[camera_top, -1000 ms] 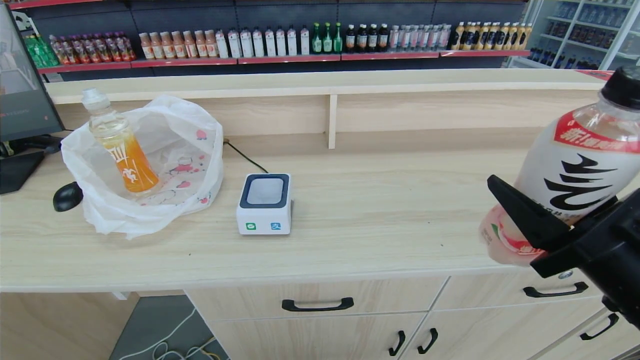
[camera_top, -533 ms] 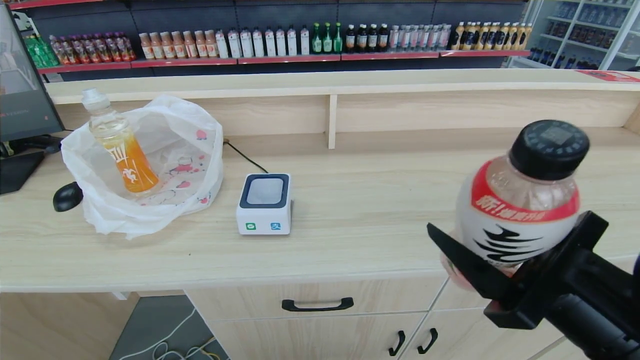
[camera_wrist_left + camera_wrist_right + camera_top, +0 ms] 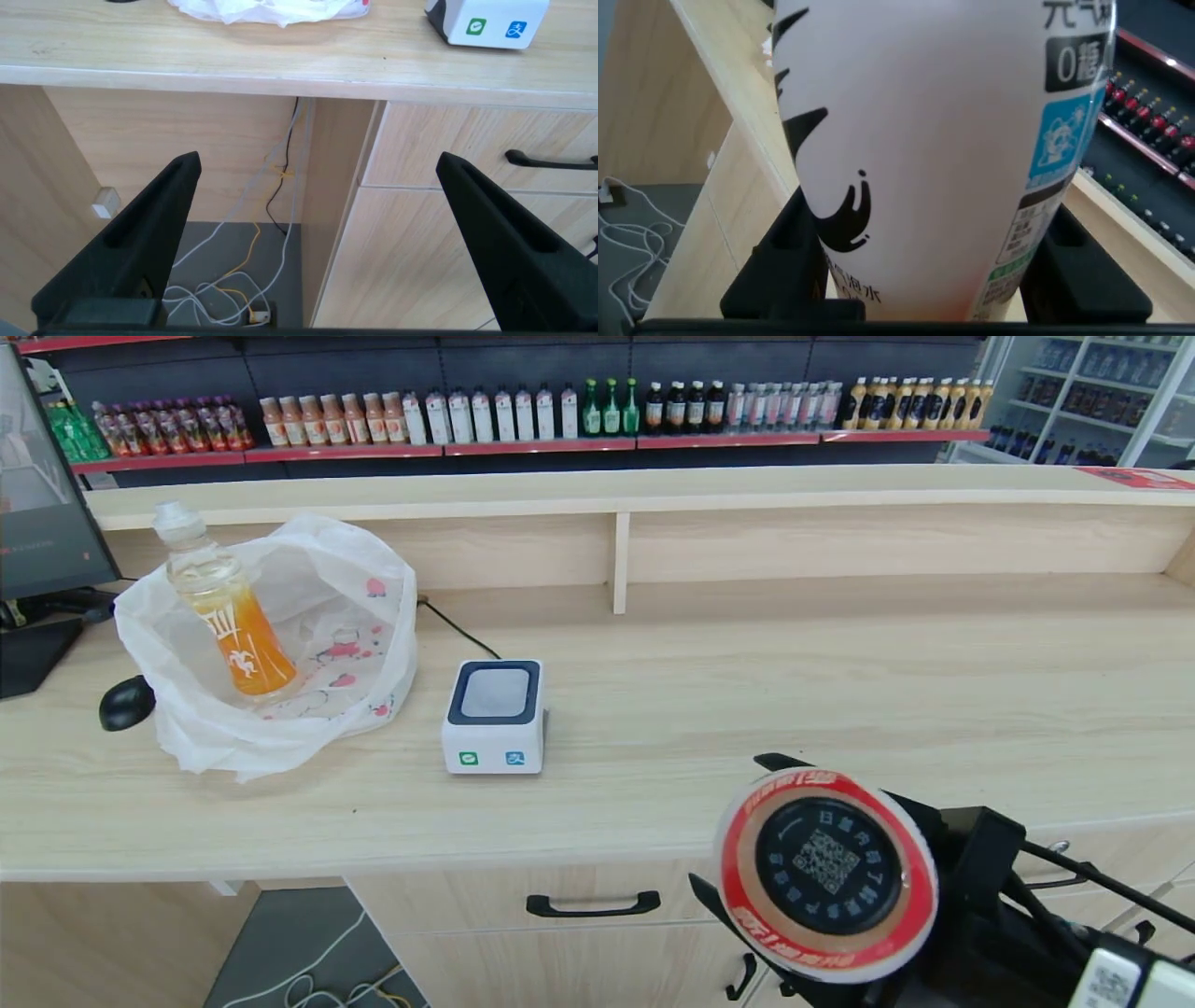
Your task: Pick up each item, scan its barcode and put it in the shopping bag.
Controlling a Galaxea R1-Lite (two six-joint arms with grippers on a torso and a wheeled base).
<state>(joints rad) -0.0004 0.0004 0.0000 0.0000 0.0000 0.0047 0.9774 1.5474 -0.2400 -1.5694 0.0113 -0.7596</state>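
Note:
My right gripper (image 3: 739, 826) is shut on a white-labelled bottle (image 3: 826, 873) with a black cap, in front of the counter's front edge at the lower right. The bottle's cap points up at the head camera. In the right wrist view the bottle (image 3: 934, 140) sits between the two black fingers (image 3: 785, 257). The white barcode scanner (image 3: 495, 714) stands mid-counter, well left of the bottle. Further left lies the white shopping bag (image 3: 364, 616) with an orange drink bottle (image 3: 233, 616) standing in it. My left gripper (image 3: 318, 233) is held open in front of the counter edge, a little above the top, facing the cabinet front.
A monitor (image 3: 37, 513) and a black mouse (image 3: 126, 702) sit at the far left of the counter. A raised ledge (image 3: 616, 490) runs along the back. Drawers with black handles (image 3: 593, 903) are under the counter, and cables (image 3: 243, 280) lie on the floor.
The right gripper has carried the bottle left and down from the right edge toward the counter's front. The bottle has tipped so its cap now faces the head camera.

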